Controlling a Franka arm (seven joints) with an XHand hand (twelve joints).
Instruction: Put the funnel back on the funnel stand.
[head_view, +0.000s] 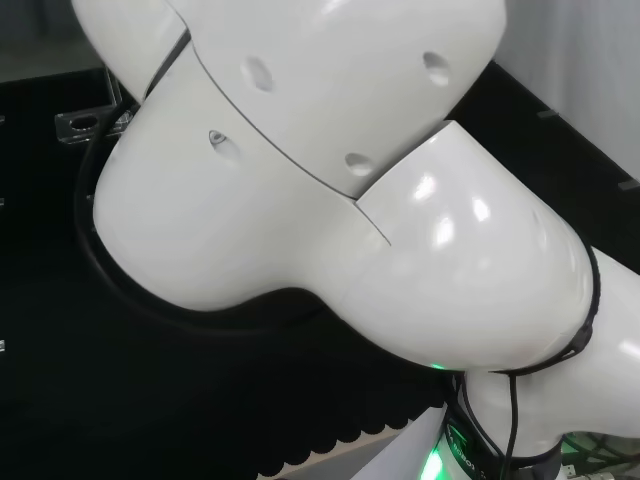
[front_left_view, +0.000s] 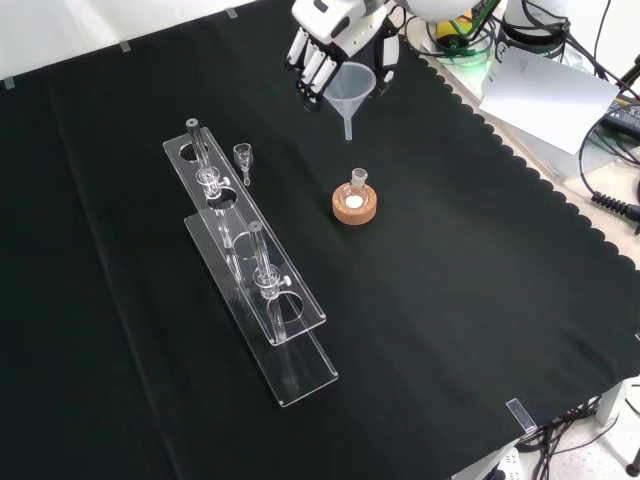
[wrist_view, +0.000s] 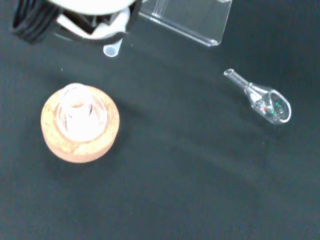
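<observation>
Black cloth (front_left_view: 450, 300) covers the bench, its scalloped edge running down the right of the front view, with cables and grey gear beyond it. White arm links (head_view: 330, 190) block most of the head view, hiding the bench behind them. Up at the front view's top, the hand (front_left_view: 330, 40) hangs above the cloth with its fingers curled round the rim of the clear funnel (front_left_view: 352, 90), spout pointing down; its top is cut off by the frame. Below it sits a cork ring (front_left_view: 355, 205) carrying a small flask. Left of that stands the clear funnel stand (front_left_view: 250, 265), a small glass stopper (front_left_view: 243, 158) beside it.
</observation>
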